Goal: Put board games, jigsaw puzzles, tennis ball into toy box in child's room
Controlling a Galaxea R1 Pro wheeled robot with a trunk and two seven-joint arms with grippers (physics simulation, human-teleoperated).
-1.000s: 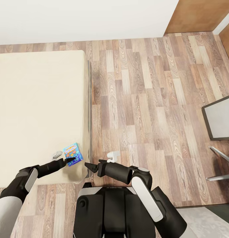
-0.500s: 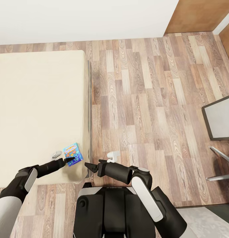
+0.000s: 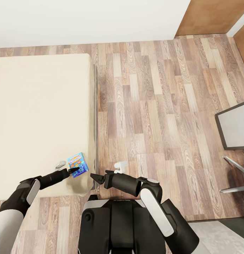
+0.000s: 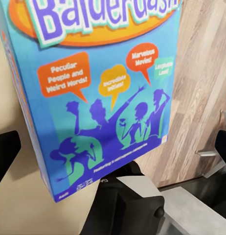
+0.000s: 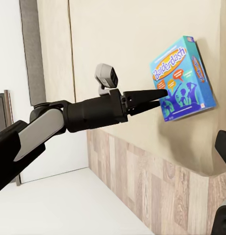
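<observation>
Your view looks down on the bed point(image 3: 41, 116), filling the left half of the head frame, with wood floor across the middle and a corner of the counter point(image 3: 236, 128) at the right edge, well apart from the work. You have parked the base at the bed's lower right corner because the board game point(image 3: 78, 164) lies there, close to the mattress edge and within the left arm's reach. In the right wrist frame, the left hand point(image 5: 154, 98) comes at the box from its near end, fingers spread wide open with their tips at the box's edge; they are not pinching it. The right hand point(image 3: 94, 177) waits low in the centre, off the mattress beside the bed's corner, fingers open and empty, probably kept clear so it does not crowd the pickup.
</observation>
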